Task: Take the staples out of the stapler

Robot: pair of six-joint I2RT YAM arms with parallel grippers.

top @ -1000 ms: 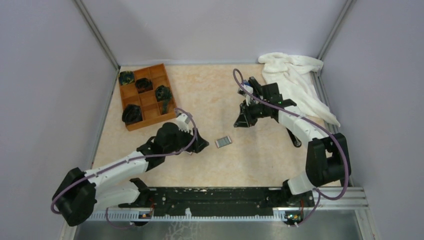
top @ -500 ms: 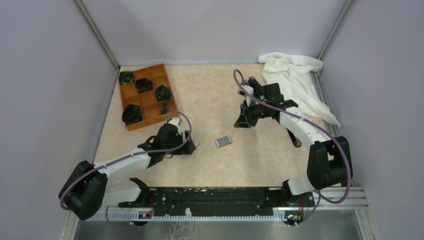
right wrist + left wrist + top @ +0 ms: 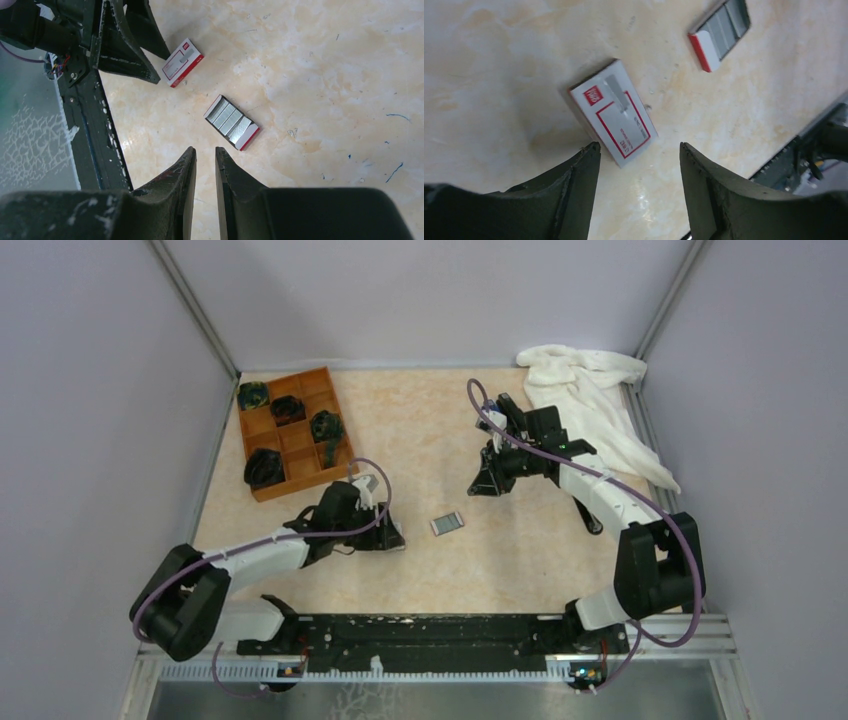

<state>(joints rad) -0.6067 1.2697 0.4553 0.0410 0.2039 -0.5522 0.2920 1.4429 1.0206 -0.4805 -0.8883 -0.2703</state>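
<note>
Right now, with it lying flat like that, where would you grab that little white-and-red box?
Grip the white-and-red box across its two long edges, coming straight down from above. It lies flat on the table, so only its thin sides can be pinched, and the narrower span suits the open left pincer.

The box sleeve (image 3: 613, 112) is white with red border, table (image 3: 499, 60) marbled beige, left end effector (image 3: 639, 150) black.

The left arm (image 3: 250, 558) and right arm (image 3: 598, 490) pair white links with bulky black joints. Purple cables (image 3: 469, 395) loop along both; their fingers (image 3: 175, 190) are matte black wedges.
</note>
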